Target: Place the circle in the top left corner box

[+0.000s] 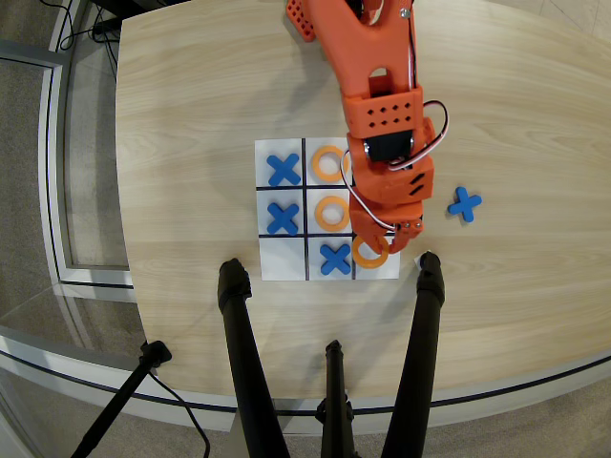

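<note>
On the wooden worktop, the pincer pinched the circle low over the bottom right corner box, at the grid's lower right; only letting go was left

A: What colours are on the grid?
B: White paper, black lines. Three blue crosses lie on it, with a fourth on the pale wood-grain surface.
A: And the rings?
B: Orange, like the circle at the corner box. The arm is orange with black parts and red-and-white wires.
</note>
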Controlling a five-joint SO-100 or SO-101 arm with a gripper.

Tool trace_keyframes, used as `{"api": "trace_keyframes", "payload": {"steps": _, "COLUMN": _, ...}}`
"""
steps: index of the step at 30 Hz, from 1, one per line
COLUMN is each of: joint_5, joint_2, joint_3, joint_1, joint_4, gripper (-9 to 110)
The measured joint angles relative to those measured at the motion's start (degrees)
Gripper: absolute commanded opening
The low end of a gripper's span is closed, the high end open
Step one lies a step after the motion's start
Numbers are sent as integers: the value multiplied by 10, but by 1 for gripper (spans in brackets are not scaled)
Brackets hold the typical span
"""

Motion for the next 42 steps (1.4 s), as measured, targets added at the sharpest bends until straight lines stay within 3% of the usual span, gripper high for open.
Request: {"api": "trace_keyframes", "payload": {"steps": 42, "joint_5": 4, "joint_2": -122, "joint_3": -60, "joint_1": -18, "joint_4": -43, "gripper": 0}}
